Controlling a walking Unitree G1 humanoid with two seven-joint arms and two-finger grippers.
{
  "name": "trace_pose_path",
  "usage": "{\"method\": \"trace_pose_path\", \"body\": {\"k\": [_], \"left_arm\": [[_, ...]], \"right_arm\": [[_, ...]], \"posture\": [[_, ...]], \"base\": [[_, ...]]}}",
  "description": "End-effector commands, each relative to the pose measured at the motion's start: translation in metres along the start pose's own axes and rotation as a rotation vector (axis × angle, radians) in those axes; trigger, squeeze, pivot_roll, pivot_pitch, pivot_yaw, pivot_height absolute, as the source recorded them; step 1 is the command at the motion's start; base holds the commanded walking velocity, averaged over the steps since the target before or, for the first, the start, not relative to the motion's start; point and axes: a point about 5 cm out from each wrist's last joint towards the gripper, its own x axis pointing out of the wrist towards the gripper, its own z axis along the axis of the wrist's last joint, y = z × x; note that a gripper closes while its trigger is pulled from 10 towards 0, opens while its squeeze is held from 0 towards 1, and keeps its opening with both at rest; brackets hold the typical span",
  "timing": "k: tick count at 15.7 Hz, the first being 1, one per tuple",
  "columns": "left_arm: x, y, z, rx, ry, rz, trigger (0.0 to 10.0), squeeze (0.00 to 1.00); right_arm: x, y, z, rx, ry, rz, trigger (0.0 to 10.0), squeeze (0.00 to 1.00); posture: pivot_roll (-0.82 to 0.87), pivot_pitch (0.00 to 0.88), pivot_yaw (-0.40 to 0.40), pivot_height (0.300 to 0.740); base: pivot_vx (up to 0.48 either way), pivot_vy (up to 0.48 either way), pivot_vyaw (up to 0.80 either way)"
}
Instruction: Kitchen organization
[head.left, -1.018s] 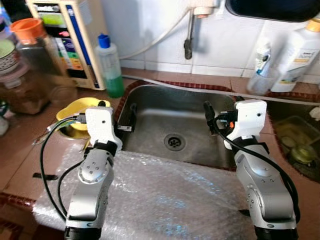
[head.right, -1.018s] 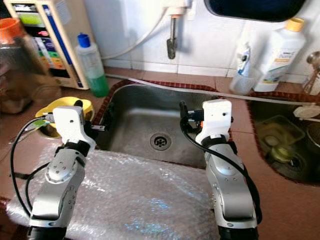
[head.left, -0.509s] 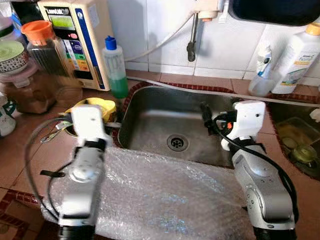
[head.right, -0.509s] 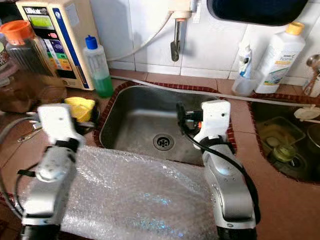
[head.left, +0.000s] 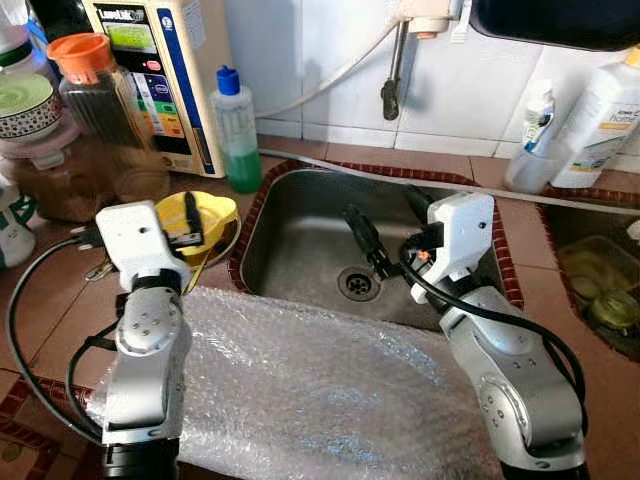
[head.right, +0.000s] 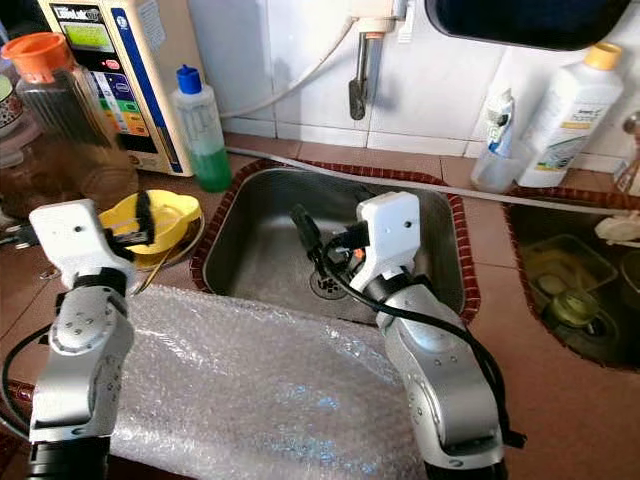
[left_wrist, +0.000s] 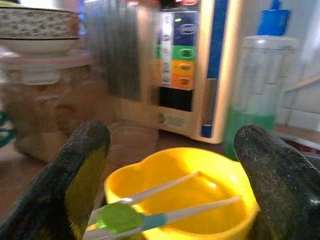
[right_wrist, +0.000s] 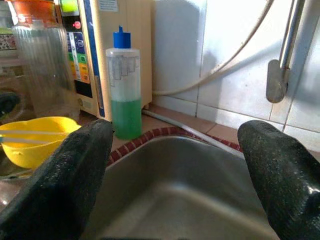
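A yellow bowl (head.left: 215, 210) stands on the brown counter left of the steel sink (head.left: 300, 235). A pair of white chopsticks (left_wrist: 165, 186) joined by a green clip lies across the bowl's rim. My left gripper (left_wrist: 172, 137) is open, its black fingers spread to either side of the bowl, just above it. My right gripper (head.left: 388, 225) is also open. It hangs over the sink basin near the drain (head.left: 355, 283) and points toward the left side, with nothing between its fingers.
A green soap bottle (head.left: 237, 130), a water-filter box (head.left: 155, 80) and an orange-lidded jar (head.left: 95, 95) stand behind the bowl. Bubble wrap (head.left: 320, 390) covers the front counter. A faucet (head.left: 393, 80) hangs above the sink. White bottles (head.left: 600, 110) and a second basin (head.left: 590, 285) are on the right.
My left gripper has swung left from the sink's edge to the yellow bowl. My right gripper has turned left and moved further over the basin. The camera has shifted too.
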Motion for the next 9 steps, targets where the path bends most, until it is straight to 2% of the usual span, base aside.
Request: {"method": "trace_pose_path", "body": {"k": [1, 2, 6, 9], "left_arm": [[0.001, 0.005, 0.005, -0.003, -0.006, 0.032, 10.0, 0.0], [0.0, 0.008, 0.002, -0.014, 0.014, 0.045, 10.0, 0.0], [-0.005, 0.008, -0.004, -0.009, 0.048, 0.031, 10.0, 0.0], [-0.01, 0.008, -0.008, -0.009, 0.065, 0.031, 10.0, 0.0]], "right_arm": [[-0.002, 0.002, 0.001, 0.007, 0.002, 0.029, 10.0, 0.0], [-0.002, 0.006, 0.002, 0.005, 0.001, 0.065, 10.0, 0.0], [0.003, 0.009, 0.002, 0.001, 0.0, 0.087, 10.0, 0.0], [0.004, 0.007, 0.001, 0.002, 0.001, 0.067, 10.0, 0.0]], "posture": [[0.0, 0.084, 0.014, 0.74], [0.01, 0.083, 0.012, 0.74], [0.03, 0.082, 0.002, 0.74], [0.03, 0.083, 0.001, 0.74]], "base": [[0.0, 0.0, 0.0], [0.0, 0.0, 0.0], [0.0, 0.0, 0.8], [0.0, 0.0, 0.0]]}}
